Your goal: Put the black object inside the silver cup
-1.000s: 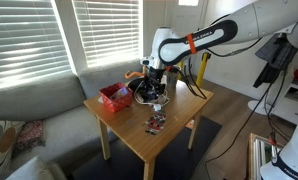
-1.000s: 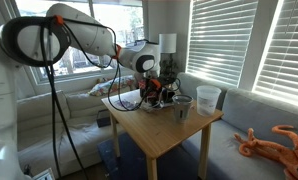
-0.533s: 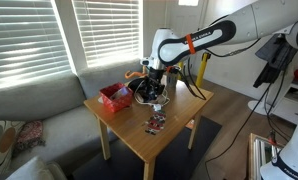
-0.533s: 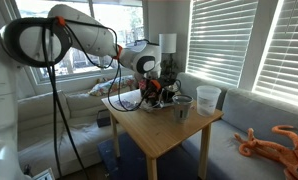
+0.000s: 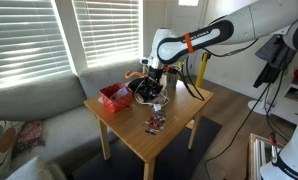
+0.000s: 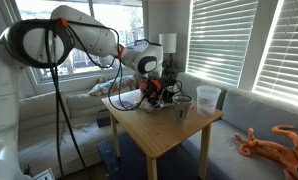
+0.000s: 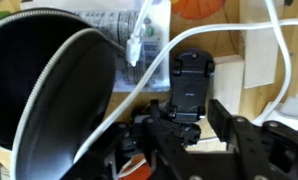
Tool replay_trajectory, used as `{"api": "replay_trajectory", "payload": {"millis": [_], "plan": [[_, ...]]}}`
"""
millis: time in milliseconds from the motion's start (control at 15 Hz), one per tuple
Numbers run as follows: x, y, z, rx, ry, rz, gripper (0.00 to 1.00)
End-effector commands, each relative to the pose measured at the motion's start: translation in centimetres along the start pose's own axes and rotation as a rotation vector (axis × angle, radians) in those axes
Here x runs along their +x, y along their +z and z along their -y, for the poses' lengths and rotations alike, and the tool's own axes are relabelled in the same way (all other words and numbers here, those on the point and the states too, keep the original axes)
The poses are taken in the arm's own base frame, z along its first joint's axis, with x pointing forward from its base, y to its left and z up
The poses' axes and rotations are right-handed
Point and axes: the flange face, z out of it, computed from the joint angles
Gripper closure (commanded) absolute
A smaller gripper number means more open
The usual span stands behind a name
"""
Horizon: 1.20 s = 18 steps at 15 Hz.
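Zip case point(image 7: 49, 80) interior dark; black obj point(image 7: 192, 85) outside, beside it.

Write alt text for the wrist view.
The tool sits at the bottom edge, just below a black object on a wooden table. A large open zip case with a dark inside and a pale rim fills the left side, and white cable loops across.

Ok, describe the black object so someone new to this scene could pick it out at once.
On the wooden table, find the large dark-mouthed zip case filling the left of the wrist view. The black object sits just right of it. It is the only black, blocky piece, between that case and a pale card.
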Motion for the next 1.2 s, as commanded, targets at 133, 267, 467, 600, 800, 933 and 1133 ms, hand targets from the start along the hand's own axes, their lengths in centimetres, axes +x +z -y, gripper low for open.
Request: {"api": "replay_trajectory", "payload": {"millis": [133,267,467,600,800,933,1133], "plan": [[0.5,0.4,-1.0,0.004,0.056,-0.037,0.5],[0.5,0.5,-1.2,0.006,0.067,-0.039,0.54],[0.4,0.9,-1.2,0.012,0.079,-0.025,0.56],[0.3,1.1,-1.2,0.013,0.084,-0.017,0.56],[0.4,0.5,-0.9,0.002,0.09,-0.012,0.85],[0.7,-0.4,-0.5,-0.008,0.082,-0.015,0.88],[1.5,-2.6,0.5,-0.025,0.065,-0.037,0.88]]}}
